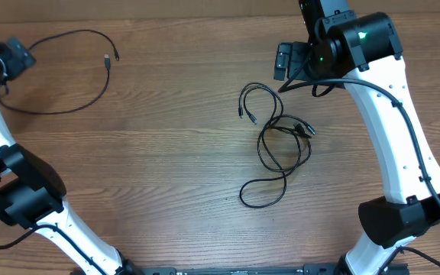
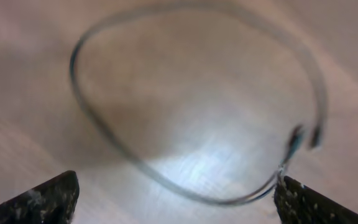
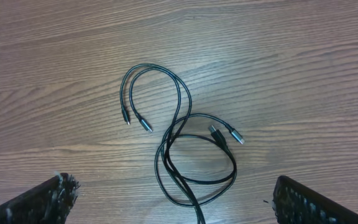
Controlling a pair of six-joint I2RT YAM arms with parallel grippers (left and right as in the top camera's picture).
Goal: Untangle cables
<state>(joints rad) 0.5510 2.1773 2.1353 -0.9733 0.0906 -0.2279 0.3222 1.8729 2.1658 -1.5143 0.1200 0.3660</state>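
Clearly one loose cable (image 1: 107, 62) lies far left; tangled cables (image 1: 282, 127) sit centre.

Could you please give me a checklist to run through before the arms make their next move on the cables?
1. The left gripper open and empty: ok.
2. The right gripper open and empty: ok.
3. The single cable lying apart from the tangled bundle: ok.
4. The tangled bundle undone: not ok, its loops cross.
5. The bundle's plug ends exposed on the table: ok.
6. The single cable clear of the left gripper's fingers: cannot tell, blurred view.
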